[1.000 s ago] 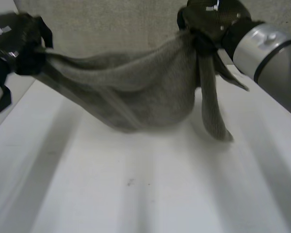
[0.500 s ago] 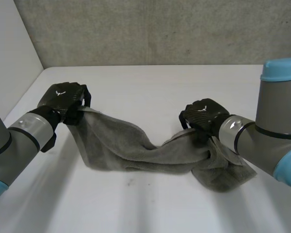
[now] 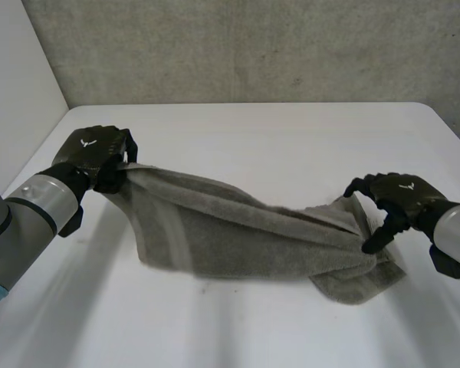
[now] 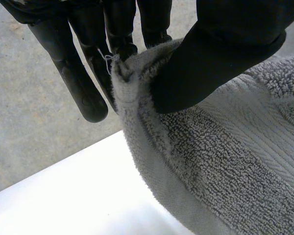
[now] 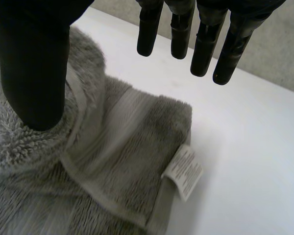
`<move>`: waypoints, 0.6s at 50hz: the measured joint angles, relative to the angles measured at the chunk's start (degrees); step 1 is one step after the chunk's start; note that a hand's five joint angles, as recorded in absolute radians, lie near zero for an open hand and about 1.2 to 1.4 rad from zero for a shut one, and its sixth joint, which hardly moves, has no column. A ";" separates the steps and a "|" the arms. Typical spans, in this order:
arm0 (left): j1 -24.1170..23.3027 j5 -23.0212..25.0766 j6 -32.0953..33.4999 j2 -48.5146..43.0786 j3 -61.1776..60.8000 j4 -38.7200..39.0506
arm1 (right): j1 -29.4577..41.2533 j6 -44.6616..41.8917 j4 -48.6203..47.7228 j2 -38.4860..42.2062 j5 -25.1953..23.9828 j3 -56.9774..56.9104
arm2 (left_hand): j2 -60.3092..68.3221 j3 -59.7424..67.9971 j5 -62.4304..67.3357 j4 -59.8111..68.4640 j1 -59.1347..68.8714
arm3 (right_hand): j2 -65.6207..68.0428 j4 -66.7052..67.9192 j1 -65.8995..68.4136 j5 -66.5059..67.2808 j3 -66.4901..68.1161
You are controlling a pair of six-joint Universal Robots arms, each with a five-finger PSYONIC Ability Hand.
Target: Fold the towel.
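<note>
**Inspector:** Left hand (image 3: 92, 157), starting at the fingers.

**Recorder:** In the left wrist view the fingers (image 4: 83, 88) and thumb (image 4: 220, 54) are closed on 1 corner of the towel (image 3: 245, 241). The hem is pinched between them. That corner is held clear of the table (image 3: 253, 130), near its left edge.

**Inspector:** Right hand (image 3: 399, 195)?

**Recorder:** Released. In the right wrist view its fingers (image 5: 203, 46) are straight and spread over bare table beyond the towel's hem, holding nothing. Its thumb (image 5: 34, 68) points down at the pile, set well apart from the fingers. Contact cannot be confirmed. The head view places this hand just above the towel's right end, toward the table's right edge.

**Inspector:** Position of the towel?

**Recorder:** Grey terry, drawn out lengthwise across the middle of the table. From the raised left corner it sags down to the surface. The right end lies bunched in rumpled layers on the table under the right hand. A pale woven band crosses it near the left end. A white label (image 5: 185, 172) is sewn at the hem of the right end, lying flat beside the cloth.

**Inspector:** Surroundings?

**Recorder:** A concrete wall (image 3: 253, 46) runs along the table's far edge.
</note>
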 measured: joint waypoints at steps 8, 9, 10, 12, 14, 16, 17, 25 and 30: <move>0.13 -0.07 0.04 -0.11 0.08 0.02 | -5.17 -0.49 -0.46 -1.86 -5.32 5.17 | 0.00 0.00 -0.01 0.00 0.00 | -1.44 -1.54 -1.84 -1.57 -1.69; 0.22 -0.10 0.07 -0.12 0.12 0.04 | -5.74 -0.58 -0.46 -2.05 -6.00 5.62 | 0.00 0.00 0.00 0.00 0.00 | -1.44 -1.55 -1.95 -1.59 -1.70; 0.34 -0.14 0.11 -0.13 0.15 0.09 | -6.09 -0.64 -0.49 -2.16 -6.38 5.87 | 0.00 0.00 0.00 0.00 0.00 | -1.44 -1.55 -1.96 -1.59 -1.70; 0.79 -0.26 0.21 -0.17 0.20 0.47 | -7.46 -0.89 -0.55 -2.49 -7.76 6.67 | 0.00 0.00 -0.01 0.00 0.00 | -1.44 -1.55 -1.82 -1.59 -1.69; 1.05 -0.32 0.27 -0.19 0.20 0.77 | -8.06 -1.03 -0.59 -2.59 -8.31 6.99 | 0.00 0.00 0.00 0.00 0.00 | -1.44 -1.55 -1.63 -1.59 -1.69; 1.47 -0.41 0.33 -0.19 0.18 1.29 | -8.68 -1.31 -0.67 -2.65 -9.04 7.38 | 0.00 0.00 -0.01 0.00 0.00 | -1.44 -1.47 -1.25 -1.49 -1.58; 1.83 -0.45 0.36 -0.18 0.15 1.69 | -9.02 -1.71 -0.83 -2.67 -9.61 7.67 | 0.00 0.00 -0.03 0.00 0.00 | -1.39 -1.39 -0.80 -1.30 -1.50; 2.64 -0.41 0.16 -0.05 -0.08 2.45 | -9.09 -4.42 -4.33 -0.99 -11.29 9.10 | 0.00 0.00 0.00 0.00 0.00 | 0.37 0.80 1.73 0.81 0.70; 2.62 -0.30 -0.01 0.06 -0.33 2.44 | -8.68 -4.96 -8.46 2.09 -11.30 9.29 | 0.00 0.00 0.00 0.00 0.00 | 3.08 3.48 4.73 3.30 3.42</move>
